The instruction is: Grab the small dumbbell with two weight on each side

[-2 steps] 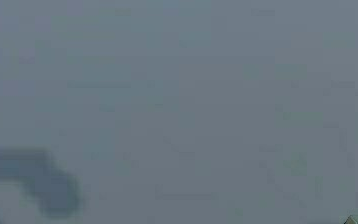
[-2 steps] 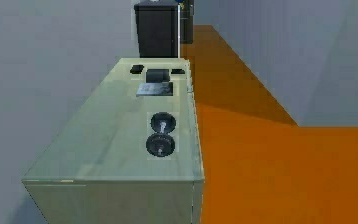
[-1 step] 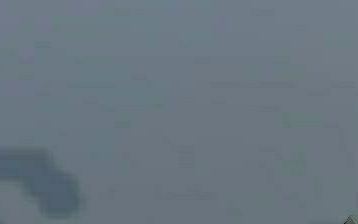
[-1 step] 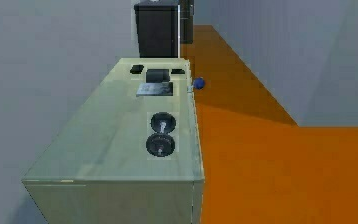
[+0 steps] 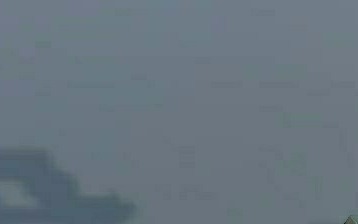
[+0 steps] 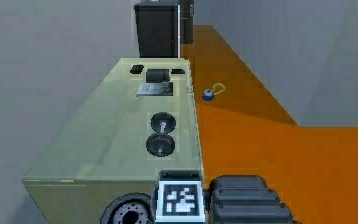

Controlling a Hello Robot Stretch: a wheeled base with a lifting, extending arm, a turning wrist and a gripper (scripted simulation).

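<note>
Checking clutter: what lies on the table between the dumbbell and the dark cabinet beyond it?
Arm side view: between dumbbell and cabinet, a flat grey slab and three small dark things.

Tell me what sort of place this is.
Probably a room in a house, perhaps a home gym or hobby room, though that is uncertain. A dumbbell lies on a long pale-green table, a black cabinet stands beyond its far end, and the floor is orange between grey walls.

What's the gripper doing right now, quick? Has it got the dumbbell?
Gripper: I cannot tell whether it holds anything, because its far end is hard to make out. The dumbbell lies on the pale green table.
</note>
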